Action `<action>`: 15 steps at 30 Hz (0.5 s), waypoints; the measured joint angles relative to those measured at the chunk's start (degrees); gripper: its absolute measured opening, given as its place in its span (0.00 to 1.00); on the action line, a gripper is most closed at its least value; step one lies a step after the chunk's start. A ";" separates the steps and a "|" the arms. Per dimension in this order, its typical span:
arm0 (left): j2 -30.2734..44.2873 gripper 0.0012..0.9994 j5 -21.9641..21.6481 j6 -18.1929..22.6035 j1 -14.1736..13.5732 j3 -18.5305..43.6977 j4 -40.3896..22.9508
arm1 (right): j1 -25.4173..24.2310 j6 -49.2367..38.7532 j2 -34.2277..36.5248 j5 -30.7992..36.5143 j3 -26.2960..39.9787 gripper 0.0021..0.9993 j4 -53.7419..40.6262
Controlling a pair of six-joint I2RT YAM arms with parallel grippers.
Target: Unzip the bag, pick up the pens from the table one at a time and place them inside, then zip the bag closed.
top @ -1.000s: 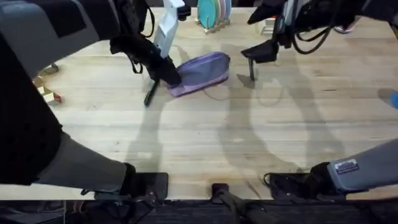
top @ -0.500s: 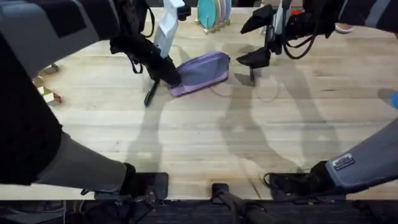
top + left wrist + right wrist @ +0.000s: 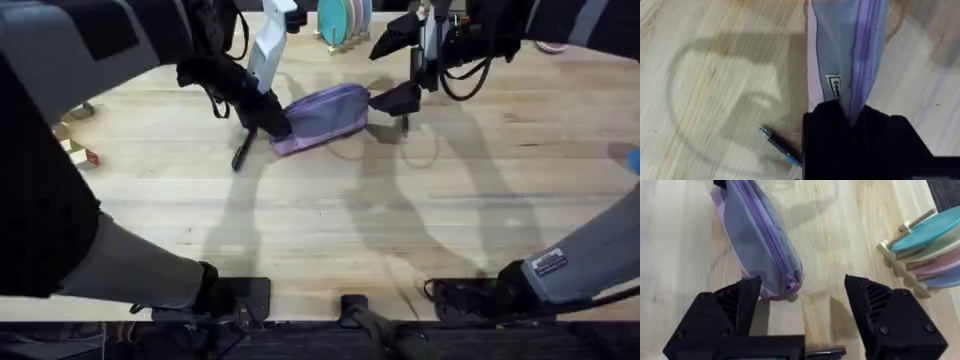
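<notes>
**Pincers at both ends of the lavender pouch**

Pincer one, the left gripper (image 3: pixel 268 118), has its black fingers closed on the near-left end of the bag (image 3: pixel 322 116), a soft oblong lavender-purple fabric pouch lying on the table (image 3: pixel 330 220), a pale wood butcher-block top with plank lines. The left wrist view shows what the overhead cannot: the fingers (image 3: pixel 830 125) pinch the pouch's end fabric, a darker purple zipper band runs away along the bag (image 3: pixel 845 55), and a small white label sits on the greyish side panel. That view also shows a slim dark pen (image 3: pixel 780 146) with blue accents lying on the wood just beside the gripper; from overhead the same pen (image 3: pixel 241 153) appears as a thin black stick angled out below the left fingers.

The right gripper (image 3: pixel 400 75) hangs over the pouch's far-right end with its jaws wide apart and nothing between them. Its wrist view shows the two ribbed black fingers (image 3: pixel 725 312) spread either side of the bag's rounded end (image 3: pixel 760 240), where the closed zipper finishes in a small purple pull (image 3: pixel 790 284). A wooden rack of teal and pink discs (image 3: pixel 927 242) stands on the table nearby; from overhead it sits behind the pouch (image 3: pixel 342 22). Small wooden blocks (image 3: pixel 75 150) lie at the table's left edge.
</notes>
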 joint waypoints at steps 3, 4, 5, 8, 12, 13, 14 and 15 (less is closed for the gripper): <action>0.00 0.04 0.00 0.00 0.00 0.00 0.00 | -0.14 -0.01 0.00 0.00 0.00 0.97 -1.79; 0.00 0.04 0.00 0.00 0.00 0.00 0.00 | -0.15 -0.03 0.00 0.00 0.00 0.97 -2.71; 0.00 0.04 0.00 0.00 0.00 0.00 0.00 | -0.15 -0.04 0.00 0.00 0.00 0.97 -3.66; 0.00 0.04 0.00 0.00 0.00 0.00 0.00 | -0.15 -0.02 0.00 0.00 0.00 0.97 -5.88; 0.00 0.04 0.00 0.00 0.00 0.00 0.00 | -0.15 -0.04 0.00 0.07 0.00 0.99 -6.34; 0.00 0.04 0.00 0.00 0.00 0.00 0.00 | -0.15 -0.04 0.00 0.24 0.00 1.00 -6.33; 0.00 0.04 0.00 0.00 0.00 0.00 0.00 | -0.15 -0.02 0.00 0.52 0.00 1.00 -6.30; 0.00 0.04 0.00 0.00 0.00 0.00 0.00 | -0.15 -0.04 0.00 0.88 0.00 1.00 -6.29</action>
